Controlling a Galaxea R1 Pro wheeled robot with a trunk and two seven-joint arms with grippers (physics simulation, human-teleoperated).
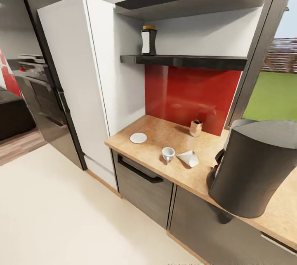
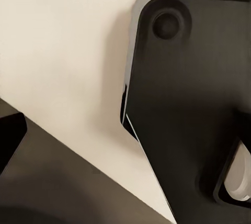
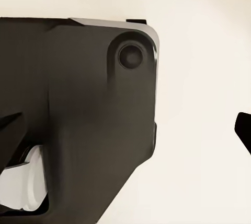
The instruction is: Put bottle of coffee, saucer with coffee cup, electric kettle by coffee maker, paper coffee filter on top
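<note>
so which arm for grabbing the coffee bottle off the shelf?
Can't say yet. The coffee bottle stands at the shelf's left end, at the picture's centre, so on neither arm's side. Neither arm is raised into the head view, so reach can't be judged.

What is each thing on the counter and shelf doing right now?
bottle of coffee: upright on the shelf, capped.
saucer: flat on the countertop, bare.
coffee cup: upright, off the saucer.
paper coffee filter: lying on its side.
coffee maker: standing on the countertop.
</note>
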